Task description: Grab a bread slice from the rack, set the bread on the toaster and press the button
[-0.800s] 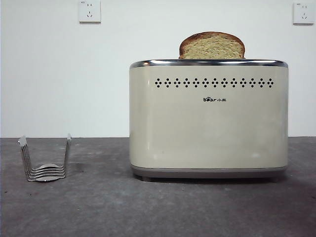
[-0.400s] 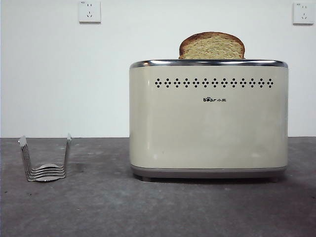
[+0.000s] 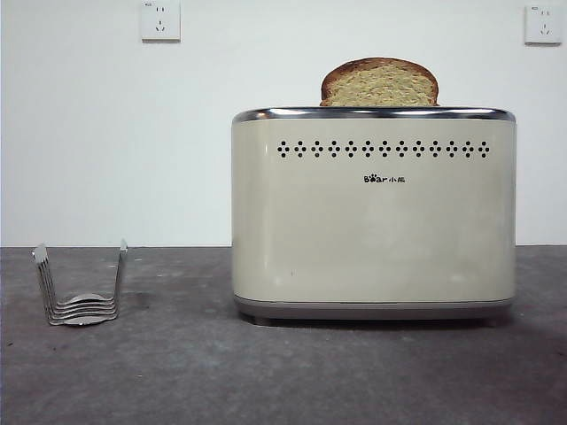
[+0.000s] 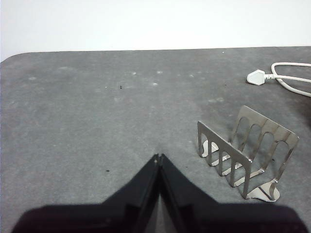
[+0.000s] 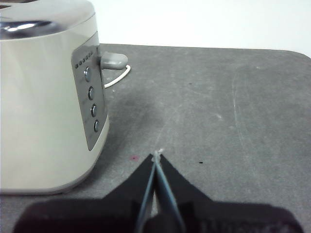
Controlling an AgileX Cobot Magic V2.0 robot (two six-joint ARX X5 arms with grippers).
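The slice of bread [image 3: 380,83] stands upright in the top of the cream toaster [image 3: 372,212], its rounded brown crust showing above the chrome rim. The wire rack [image 3: 80,283] sits bare on the table at the left. Neither arm shows in the front view. My left gripper [image 4: 158,157] is shut with nothing in it, hovering over the table beside the rack [image 4: 245,151]. My right gripper [image 5: 156,155] is shut and holds nothing, off the toaster's [image 5: 46,97] end panel with its grey lever [image 5: 112,60] and round buttons [image 5: 91,93].
A white plug and cord [image 4: 279,77] lie on the grey table beyond the rack. Another cord [image 5: 116,77] runs behind the toaster. Two wall sockets [image 3: 160,19] sit high on the white wall.
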